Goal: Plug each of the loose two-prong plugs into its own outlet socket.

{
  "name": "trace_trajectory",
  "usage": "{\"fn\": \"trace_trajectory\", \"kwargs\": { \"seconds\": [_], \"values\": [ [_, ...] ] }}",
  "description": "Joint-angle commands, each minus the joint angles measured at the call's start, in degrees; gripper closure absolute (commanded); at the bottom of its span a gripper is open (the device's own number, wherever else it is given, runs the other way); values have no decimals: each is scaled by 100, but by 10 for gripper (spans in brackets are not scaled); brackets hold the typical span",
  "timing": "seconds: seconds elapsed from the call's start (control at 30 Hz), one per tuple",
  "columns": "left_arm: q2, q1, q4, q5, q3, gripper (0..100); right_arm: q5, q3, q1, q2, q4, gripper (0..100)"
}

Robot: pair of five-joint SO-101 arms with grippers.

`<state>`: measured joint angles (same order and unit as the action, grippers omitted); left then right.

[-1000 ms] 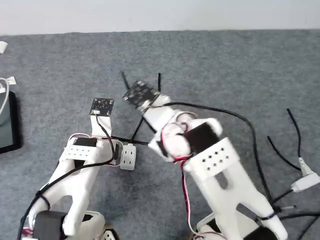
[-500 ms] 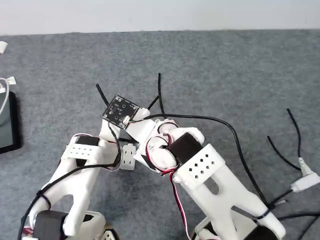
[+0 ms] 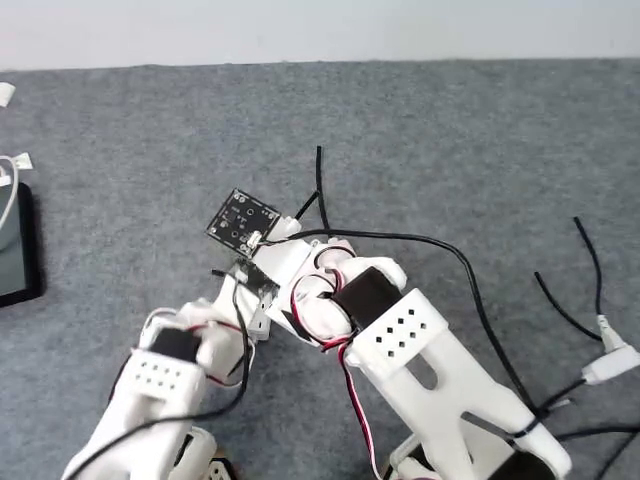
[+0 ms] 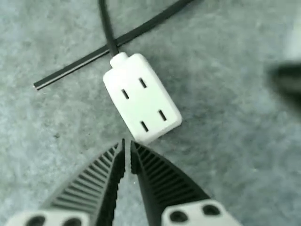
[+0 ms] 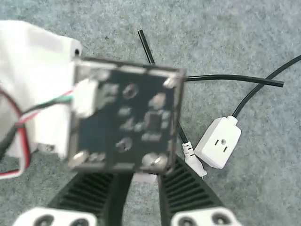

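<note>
Hidden: right pincer (image 5: 142,184) sits mostly behind a circuit board (image 5: 126,121); its grip cannot be told.
Left pincer (image 4: 127,147): closed to a sliver, empty, tips just beside the two-socket outlet (image 4: 142,103).
Two-socket outlet: flat on the grey counter (image 3: 450,130), toward its near edge, all slots empty.
Single socket (image 5: 218,142): beside the board, slots empty.

We count two robot arms, a left arm (image 3: 160,375) and a right arm (image 3: 410,335), on one grey table (image 3: 450,130). By the left arm we count one white socket block (image 4: 141,106) with four slots (image 4: 124,94) in it, and two black wires (image 4: 70,73) that cross. We count two dark little boards (image 5: 124,117) too.
</note>
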<state>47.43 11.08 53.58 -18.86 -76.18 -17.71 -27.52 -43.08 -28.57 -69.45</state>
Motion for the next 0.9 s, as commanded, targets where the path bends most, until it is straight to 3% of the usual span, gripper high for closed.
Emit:
{"fn": "trace_trajectory", "kwargs": {
  "seconds": [0.0, 0.13, 0.23, 0.33, 0.47, 0.67, 0.87],
  "values": [
    [738, 123, 176, -53, -101, 987, 97, 97, -40, -207, 110, 991],
    [844, 88, 158, 510, -110, 987, 703, 53, 4, -207, 338, 991],
    [818, 53, -132, 1055, -127, 987, 1802, -97, 259, -215, 743, 991],
    [853, -387, -475, 1758, -145, 987, 2971, -598, 453, -215, 1490, 991],
    [862, -1160, -721, 2418, -92, 987, 3833, -1459, 418, -215, 2668, 990],
    [862, -1925, -721, 2760, 198, 987, 3921, -2233, 215, -207, 4207, 989],
    [862, -1978, -721, 2778, 207, 987, 3912, -2277, 48, 646, 5244, 990]
  ]
}}
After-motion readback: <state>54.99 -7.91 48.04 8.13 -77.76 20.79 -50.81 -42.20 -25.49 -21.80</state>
